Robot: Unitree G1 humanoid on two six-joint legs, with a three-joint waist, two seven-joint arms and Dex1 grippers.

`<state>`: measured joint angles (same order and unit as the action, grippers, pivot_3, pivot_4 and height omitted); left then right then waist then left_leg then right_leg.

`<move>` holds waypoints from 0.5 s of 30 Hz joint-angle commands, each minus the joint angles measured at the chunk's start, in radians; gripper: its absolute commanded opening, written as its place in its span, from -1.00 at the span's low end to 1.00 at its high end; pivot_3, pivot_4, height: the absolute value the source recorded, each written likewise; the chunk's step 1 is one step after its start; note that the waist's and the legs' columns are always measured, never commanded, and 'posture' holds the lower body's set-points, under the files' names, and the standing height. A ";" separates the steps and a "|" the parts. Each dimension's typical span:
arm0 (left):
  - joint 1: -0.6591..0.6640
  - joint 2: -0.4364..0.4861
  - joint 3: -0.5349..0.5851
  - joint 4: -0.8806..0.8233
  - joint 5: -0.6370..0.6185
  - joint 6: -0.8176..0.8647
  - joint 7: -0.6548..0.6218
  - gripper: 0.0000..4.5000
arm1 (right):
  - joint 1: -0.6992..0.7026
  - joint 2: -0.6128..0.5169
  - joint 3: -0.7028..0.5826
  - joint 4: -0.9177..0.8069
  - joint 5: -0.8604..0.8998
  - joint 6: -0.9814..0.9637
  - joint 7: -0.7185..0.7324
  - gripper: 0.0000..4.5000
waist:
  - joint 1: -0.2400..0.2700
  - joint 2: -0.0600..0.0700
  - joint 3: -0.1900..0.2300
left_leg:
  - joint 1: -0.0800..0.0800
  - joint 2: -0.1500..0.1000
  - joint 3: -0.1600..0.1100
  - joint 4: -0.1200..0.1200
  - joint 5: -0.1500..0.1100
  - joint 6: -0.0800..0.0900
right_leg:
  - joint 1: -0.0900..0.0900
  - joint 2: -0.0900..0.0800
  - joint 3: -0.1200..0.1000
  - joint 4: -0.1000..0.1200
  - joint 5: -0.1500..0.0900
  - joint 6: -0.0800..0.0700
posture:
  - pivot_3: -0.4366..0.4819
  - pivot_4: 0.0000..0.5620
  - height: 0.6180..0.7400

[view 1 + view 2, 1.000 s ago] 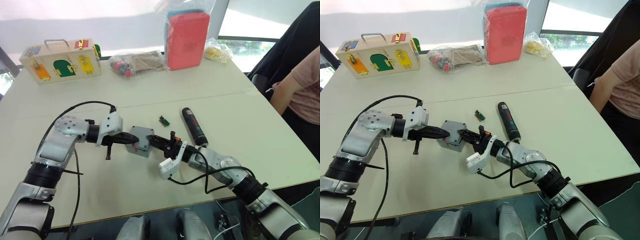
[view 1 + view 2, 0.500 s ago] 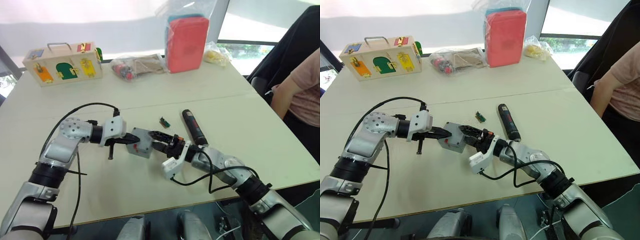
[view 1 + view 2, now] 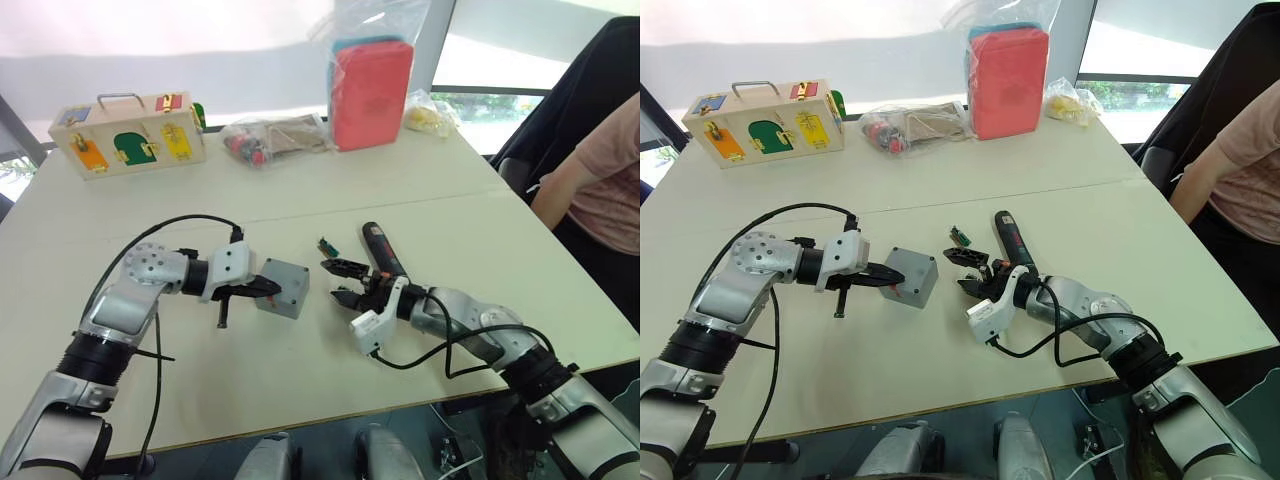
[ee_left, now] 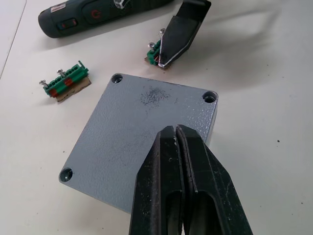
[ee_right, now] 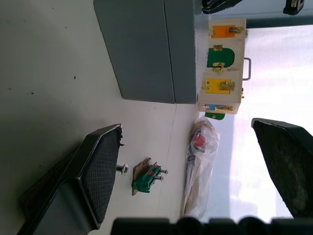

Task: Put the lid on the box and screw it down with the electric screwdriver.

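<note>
The grey lid (image 4: 139, 122) lies flat on top of the grey box (image 3: 283, 288) in the middle of the table, its corner screw holes showing. The seam between lid (image 5: 180, 49) and box (image 5: 132, 49) runs straight. My left gripper (image 3: 270, 288) is shut with nothing between its fingers, its tips over the lid's left part. To the right of the box and apart from it, my right gripper (image 3: 340, 281) stands wide open and empty. The black electric screwdriver (image 3: 383, 250) lies on the table just behind the right gripper.
Small green terminal blocks (image 4: 64, 83) lie between box and screwdriver. At the table's (image 3: 480, 210) far edge stand a wooden latch box (image 3: 125, 130), plastic bags (image 3: 275, 135) and a red-pink case (image 3: 370, 85). A person (image 3: 600, 170) sits at the right.
My right gripper has opened and drawn back to the right, away from the box. The left gripper has stayed shut at the lid.
</note>
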<state>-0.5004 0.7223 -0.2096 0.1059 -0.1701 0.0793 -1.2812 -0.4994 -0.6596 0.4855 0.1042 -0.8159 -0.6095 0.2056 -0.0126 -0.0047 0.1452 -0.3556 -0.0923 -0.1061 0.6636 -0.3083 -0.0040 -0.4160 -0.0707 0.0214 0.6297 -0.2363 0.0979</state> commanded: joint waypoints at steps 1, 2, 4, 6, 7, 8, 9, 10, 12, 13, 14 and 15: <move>0.033 0.003 -0.011 -0.004 0.009 0.057 0.008 -1.00 | -0.024 0.011 -0.044 -0.076 0.139 -0.021 0.072 0.77 | 0.000 0.000 0.000 | 0.000 0.000 0.000 0.000 0.000 0.000 | 0.000 0.000 0.000 0.000 0.000 0.000 | -0.05 -0.47 1.00; 0.031 0.007 0.008 -0.028 -0.011 0.077 0.012 -1.00 | -0.025 0.016 -0.046 -0.089 0.180 -0.022 0.101 0.71 | 0.000 0.000 0.000 | 0.000 0.000 0.000 0.000 0.000 0.001 | 0.000 0.000 0.000 0.000 0.000 0.000 | -0.05 -0.47 1.00; 0.030 0.012 0.031 -0.061 -0.036 0.104 0.016 -1.00 | -0.022 0.023 -0.051 -0.103 0.236 -0.017 0.143 0.41 | 0.000 0.000 0.001 | 0.000 0.000 0.000 0.000 0.000 0.001 | 0.000 0.000 0.000 0.000 0.000 0.000 | -0.05 -0.47 1.00; 0.032 0.028 0.068 -0.117 -0.063 0.145 0.032 -1.00 | -0.005 0.040 -0.050 -0.124 0.357 0.052 0.243 0.11 | -0.001 -0.001 0.001 | -0.002 0.000 0.000 0.000 0.000 0.001 | -0.002 0.000 0.000 0.000 0.000 0.000 | -0.05 -0.47 1.00; 0.034 0.034 0.084 -0.140 -0.075 0.164 0.040 -1.00 | 0.007 0.050 -0.051 -0.136 0.416 0.095 0.292 -0.06 | -0.001 -0.001 0.002 | -0.002 0.000 0.000 0.000 0.000 0.001 | -0.002 0.000 0.000 0.000 0.000 0.000 | -0.05 -0.47 1.00; 0.036 0.040 0.097 -0.158 -0.086 0.180 0.046 -1.00 | 0.017 0.058 -0.052 -0.148 0.470 0.138 0.338 -0.23 | -0.002 -0.001 0.002 | -0.003 0.000 0.000 0.000 0.000 0.001 | -0.003 0.000 0.000 0.000 0.000 0.000 | -0.05 -0.47 1.00; 0.037 0.044 0.103 -0.169 -0.093 0.191 0.051 -1.00 | 0.024 0.063 -0.055 -0.159 0.503 0.169 0.370 -0.37 | -0.001 -0.001 0.002 | -0.004 0.000 0.000 0.000 0.000 0.000 | -0.004 0.000 0.000 0.000 0.000 0.000 | -0.05 -0.47 1.00; 0.039 0.048 0.110 -0.178 -0.096 0.199 0.057 -1.00 | 0.031 0.067 -0.057 -0.172 0.546 0.213 0.413 -0.55 | 0.000 -0.001 0.002 | -0.005 0.001 0.000 0.000 0.000 0.000 | -0.005 0.000 0.001 0.000 0.000 0.000 | -0.05 -0.47 1.00; 0.043 0.056 0.134 -0.192 -0.099 0.212 0.080 -1.00 | 0.045 0.086 -0.075 -0.205 0.636 0.330 0.476 -0.90 | 0.000 -0.001 0.002 | -0.010 0.001 0.000 0.001 0.001 -0.002 | -0.009 0.000 0.001 0.000 0.000 0.000 | -0.05 -0.47 1.00; 0.049 0.065 0.158 -0.194 -0.098 0.214 0.100 -1.00 | 0.051 0.103 -0.092 -0.235 0.728 0.474 0.526 -0.99 | 0.000 -0.001 0.002 | -0.010 0.000 0.000 0.001 0.002 -0.003 | -0.010 -0.001 0.001 0.000 0.000 0.000 | -0.05 -0.47 1.00; 0.060 0.070 0.182 -0.195 -0.098 0.217 0.124 -1.00 | 0.051 0.112 -0.104 -0.261 0.797 0.593 0.569 -0.99 | 0.000 -0.001 0.002 | -0.011 0.000 0.000 0.001 0.002 -0.003 | -0.010 -0.001 0.001 0.000 0.000 0.000 | -0.05 -0.47 1.00; 0.071 0.071 0.207 -0.191 -0.097 0.225 0.154 -1.00 | 0.046 0.115 -0.112 -0.289 0.852 0.732 0.613 -0.99 | -0.001 -0.001 0.003 | -0.012 0.001 -0.001 0.001 0.002 -0.003 | -0.011 -0.001 0.001 0.000 0.000 0.000 | -0.05 -0.47 1.00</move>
<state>-0.4340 0.7786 -0.0674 -0.0635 -0.2532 0.2981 -1.1694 -0.4404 -0.5487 0.4148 -0.1145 -0.0744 -0.0596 0.7564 -0.0133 -0.0054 0.1479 -0.3686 -0.0917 -0.1070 0.6650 -0.3065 -0.0071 -0.4287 -0.0719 0.0222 0.6304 -0.2360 0.0979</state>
